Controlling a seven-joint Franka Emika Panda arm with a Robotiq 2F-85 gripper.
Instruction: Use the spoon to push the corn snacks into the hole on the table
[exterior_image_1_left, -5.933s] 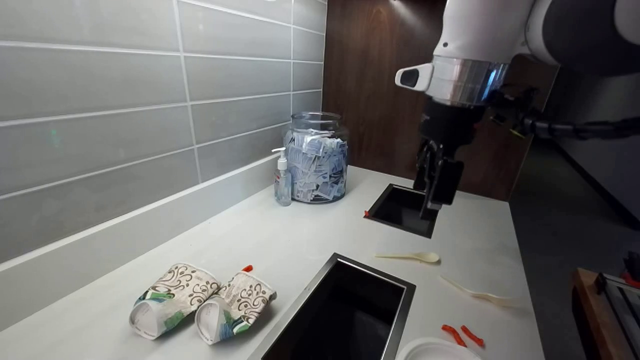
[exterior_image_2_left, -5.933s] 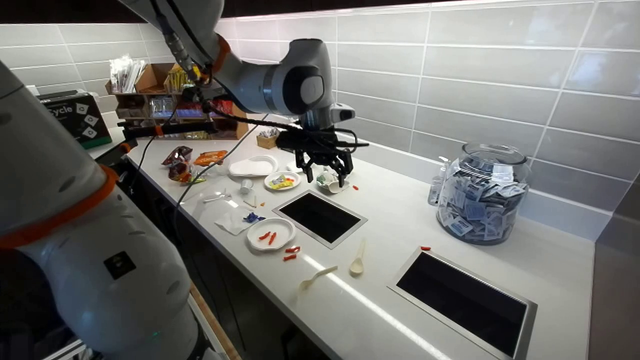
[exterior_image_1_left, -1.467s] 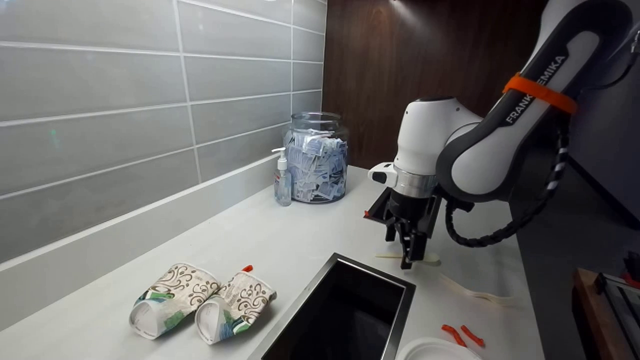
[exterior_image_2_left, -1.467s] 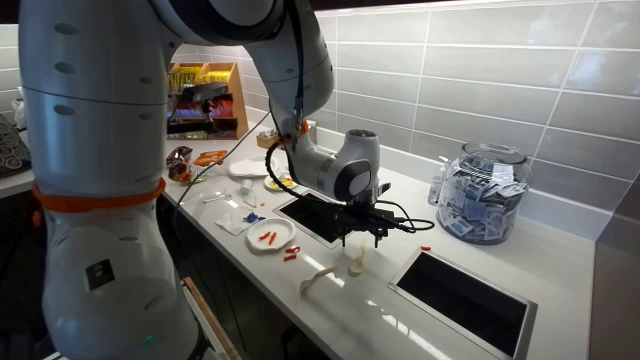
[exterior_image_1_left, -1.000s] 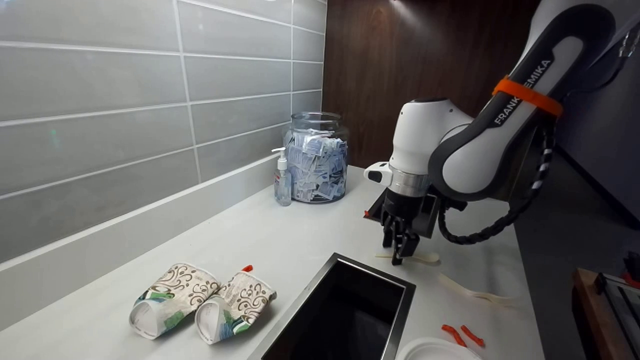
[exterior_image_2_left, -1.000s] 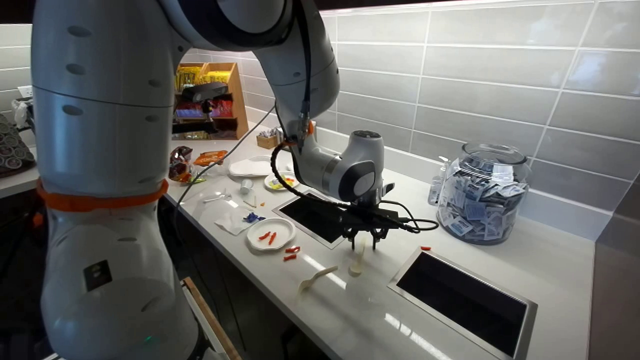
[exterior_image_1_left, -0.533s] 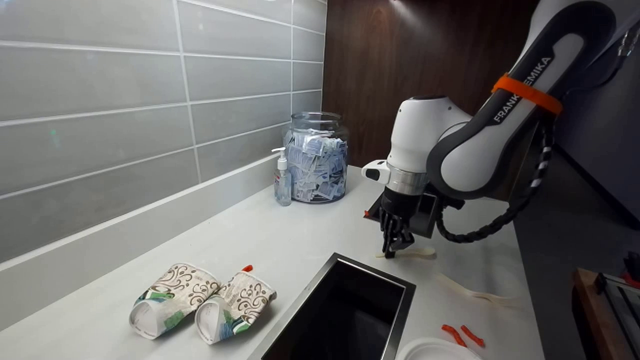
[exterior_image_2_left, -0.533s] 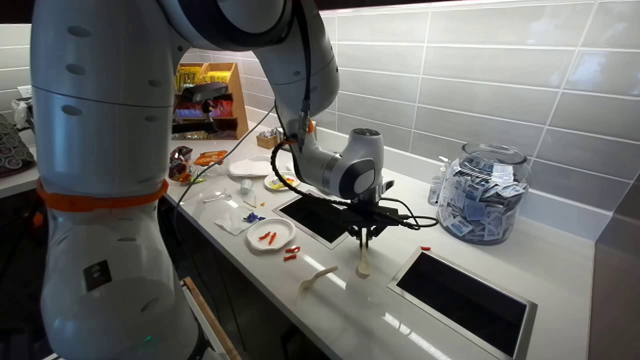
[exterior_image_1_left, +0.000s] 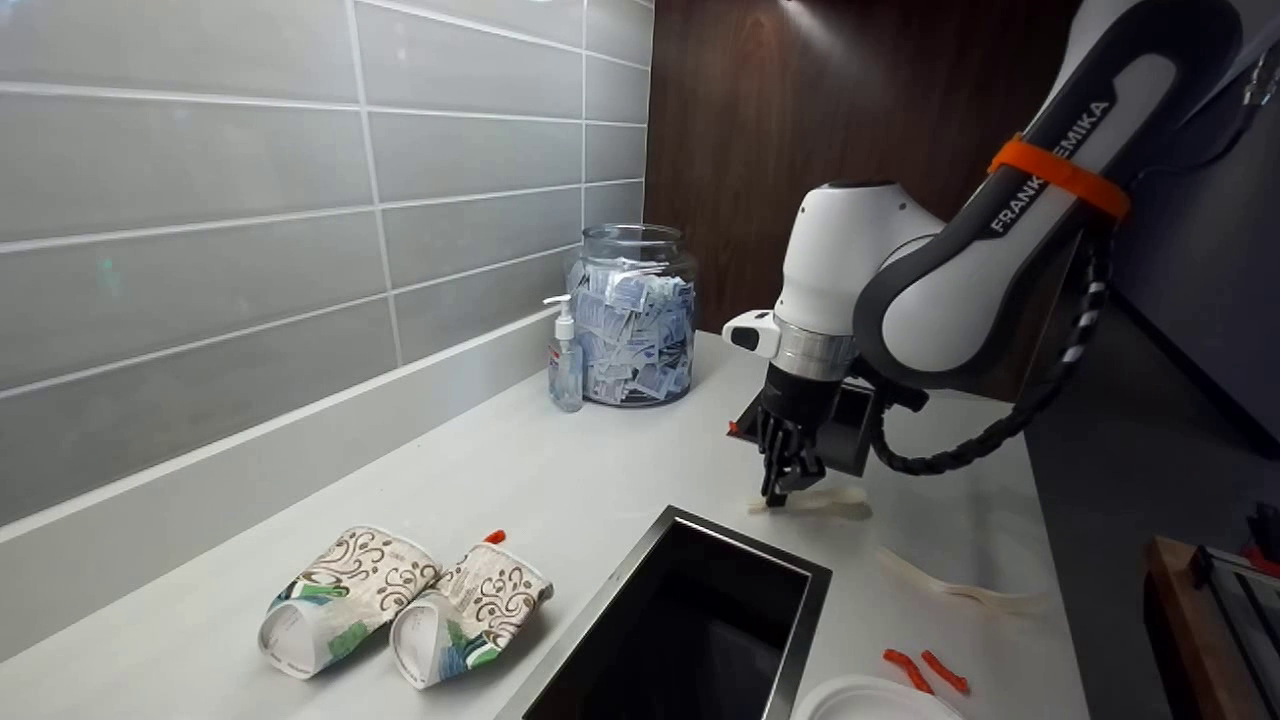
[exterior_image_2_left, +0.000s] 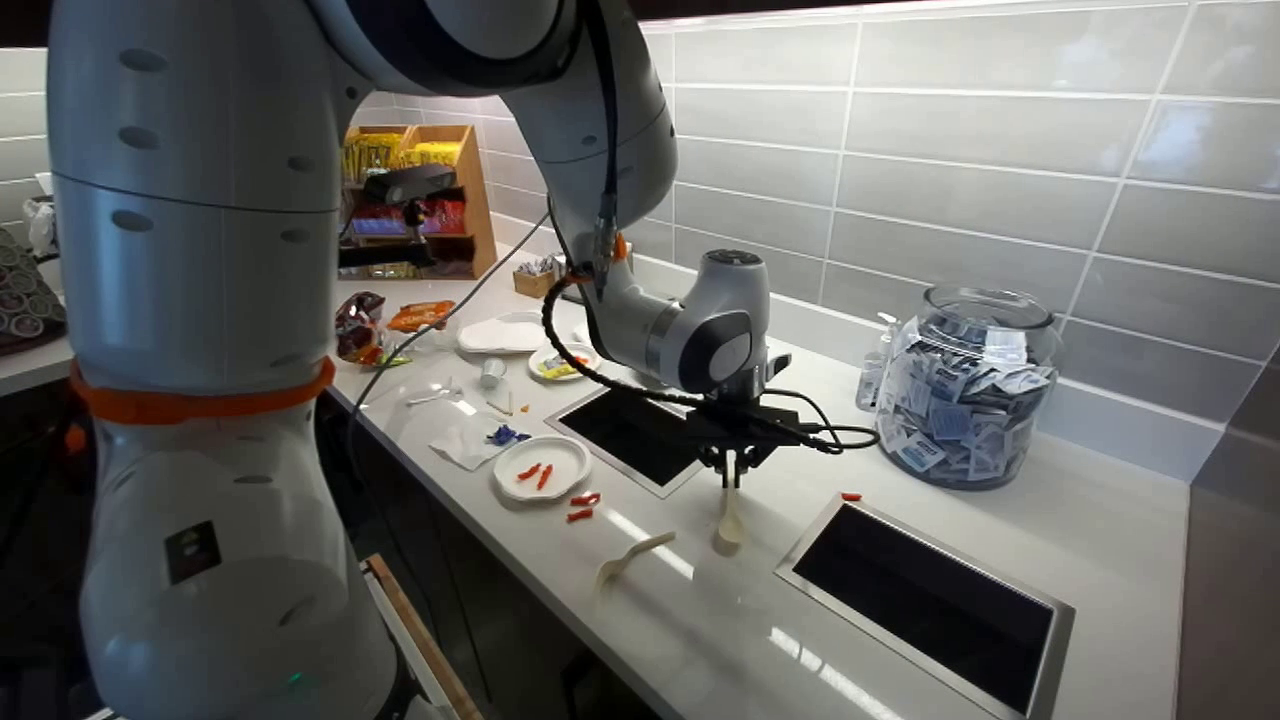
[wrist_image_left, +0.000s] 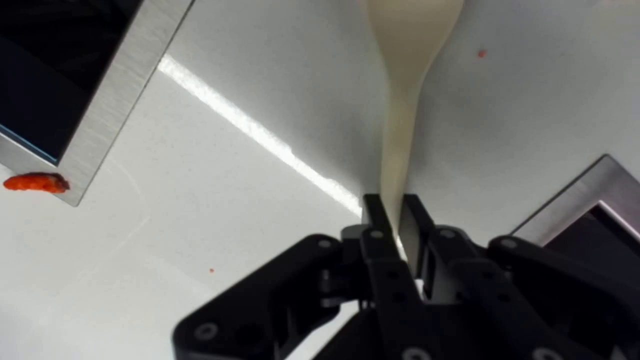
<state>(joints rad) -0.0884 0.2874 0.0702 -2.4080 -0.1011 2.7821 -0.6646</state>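
My gripper (wrist_image_left: 392, 201) is shut on the handle of the cream spoon (wrist_image_left: 402, 107), whose bowl points away from the fingers. In both exterior views the spoon (exterior_image_2_left: 729, 535) is low over the counter; a shadow beneath its bowl (exterior_image_1_left: 850, 497) suggests it is slightly raised. One orange-red corn snack (wrist_image_left: 36, 182) lies on the corner of a hole's metal rim (wrist_image_left: 122, 75). Two more corn snacks (exterior_image_2_left: 582, 506) lie beside a plate, with others (exterior_image_2_left: 537, 476) on it. Another red piece (exterior_image_1_left: 495, 537) shows behind the speckled packets. A second framed hole (exterior_image_2_left: 640, 435) is farther along the counter.
A second pale utensil (exterior_image_2_left: 635, 560) lies near the counter's front edge. A large glass jar of packets (exterior_image_1_left: 632, 330) and a pump bottle (exterior_image_1_left: 566, 365) stand by the tiled wall. The white plate (exterior_image_2_left: 510, 490) and two speckled packets (exterior_image_1_left: 350, 590) rest on the counter.
My arm has come down to the spoon, and the fingers have shut on its handle. In the last half second the spoon has risen slightly. The corn snacks have not moved.
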